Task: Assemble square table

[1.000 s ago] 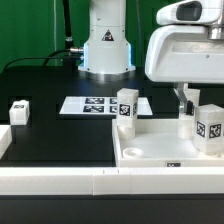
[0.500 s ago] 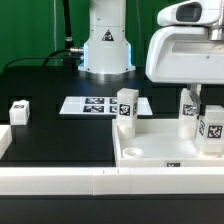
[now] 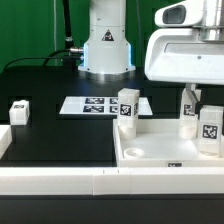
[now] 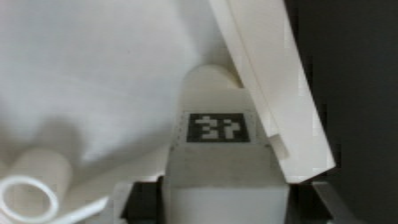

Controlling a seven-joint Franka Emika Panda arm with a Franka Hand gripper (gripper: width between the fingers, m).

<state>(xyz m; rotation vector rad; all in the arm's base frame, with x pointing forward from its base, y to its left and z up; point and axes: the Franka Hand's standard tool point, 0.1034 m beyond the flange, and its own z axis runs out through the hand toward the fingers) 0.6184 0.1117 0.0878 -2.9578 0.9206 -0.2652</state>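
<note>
The white square tabletop (image 3: 150, 152) lies rim up at the exterior view's lower right. One tagged leg (image 3: 126, 105) stands upright at its far left corner. Another tagged leg (image 3: 209, 129) stands at its right side. My gripper (image 3: 189, 100) hangs over the far right part and is shut on a third leg (image 3: 188, 118), held upright on or just above the tray. In the wrist view this leg (image 4: 221, 150) with its tag sits between my dark fingers (image 4: 146, 200), gripper (image 4: 231, 198), close beside the tabletop's raised rim (image 4: 267, 80). A fourth leg (image 3: 18, 110) lies loose at the left.
The marker board (image 3: 92, 104) lies flat behind the tabletop. A long low white border rail (image 3: 60, 180) runs along the front edge. The robot base (image 3: 106, 50) stands at the back. A round hole (image 4: 25, 195) shows in the tabletop floor at the near left corner.
My gripper has closed on the held leg. The held leg has turned.
</note>
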